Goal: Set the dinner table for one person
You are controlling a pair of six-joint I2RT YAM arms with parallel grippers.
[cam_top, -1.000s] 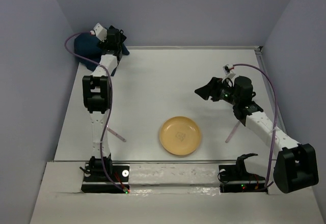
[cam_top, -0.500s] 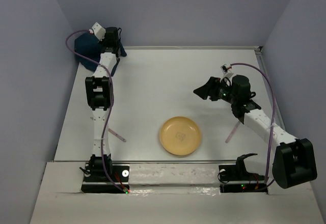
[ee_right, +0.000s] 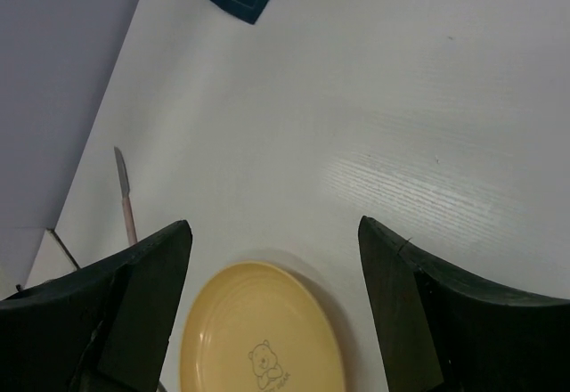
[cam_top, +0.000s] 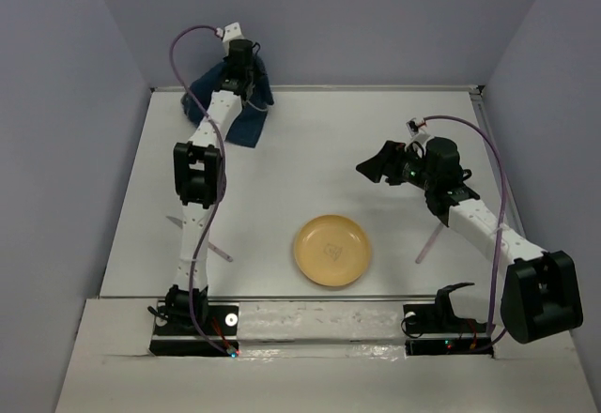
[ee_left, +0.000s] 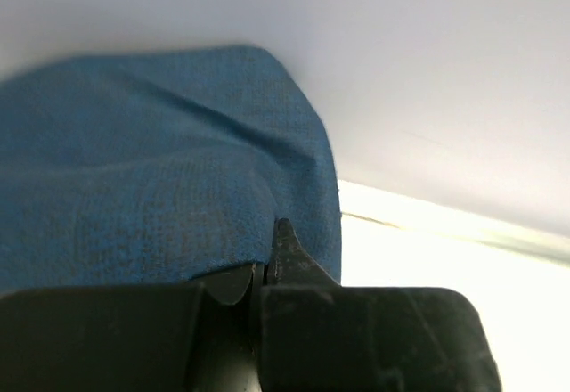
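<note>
The dinner table (cam_top: 319, 141) is a big white tabletop. A dark blue cloth (cam_top: 230, 120) is bunched at its far left, half lifted against the back wall. My left gripper (cam_top: 250, 86) is shut on the cloth's edge. In the left wrist view the cloth (ee_left: 142, 169) fills the left side, pinched at the closed jaws of the left gripper (ee_left: 267, 258). A yellow plate (cam_top: 332, 251) lies near the front centre. My right gripper (cam_top: 377, 167) hovers open above the table's right half. In its wrist view the right gripper (ee_right: 274, 232) frames the plate (ee_right: 263, 334), with nothing between its fingers.
A pink-handled knife (ee_right: 126, 198) lies left of the plate, and the pink-handled knife (cam_top: 216, 250) shows beside the left arm in the top view. Another pink utensil (cam_top: 428, 241) lies right of the plate under the right arm. Walls close off the left, back and right sides.
My left gripper shut on the blue cloth in the far left corner and carried it up and to the right. My right gripper's jaws opened a little wider; the arm barely moved.
</note>
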